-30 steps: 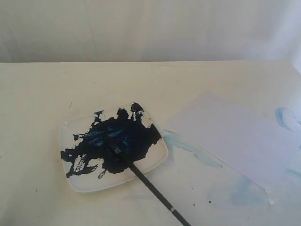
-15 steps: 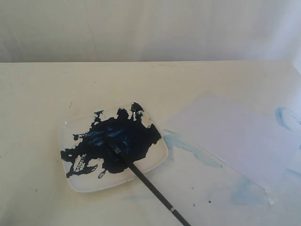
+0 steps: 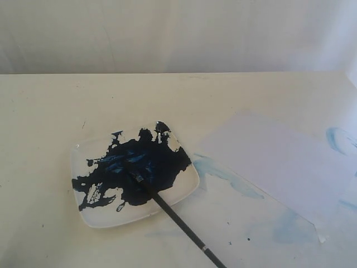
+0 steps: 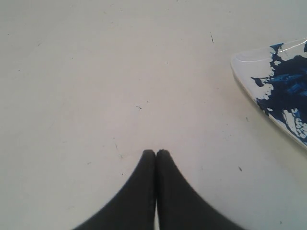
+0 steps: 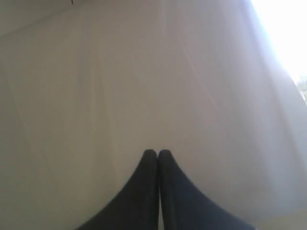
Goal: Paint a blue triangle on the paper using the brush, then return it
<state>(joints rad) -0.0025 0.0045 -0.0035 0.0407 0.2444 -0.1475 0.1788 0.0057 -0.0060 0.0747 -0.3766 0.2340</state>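
The black brush (image 3: 177, 223) lies slanted with its bristle tip in the dark-blue paint on the square white plate (image 3: 187, 188), and its handle runs off the near edge of the exterior view. To the right, the lavender-white paper (image 3: 279, 162) lies flat on the table; no dark-blue triangle shows on it. Neither gripper appears in the exterior view. My left gripper (image 4: 156, 152) is shut on nothing over bare table, with the plate's corner (image 4: 247, 67) off to one side. My right gripper (image 5: 157, 152) is shut on nothing, facing a plain whitish surface.
Pale light-blue smears (image 3: 226, 176) mark the cream table beside the paper, with another smear (image 3: 338, 139) at the far right. A white backdrop (image 3: 178, 33) rises behind the table. Bright glare (image 5: 288, 33) fills one corner of the right wrist view.
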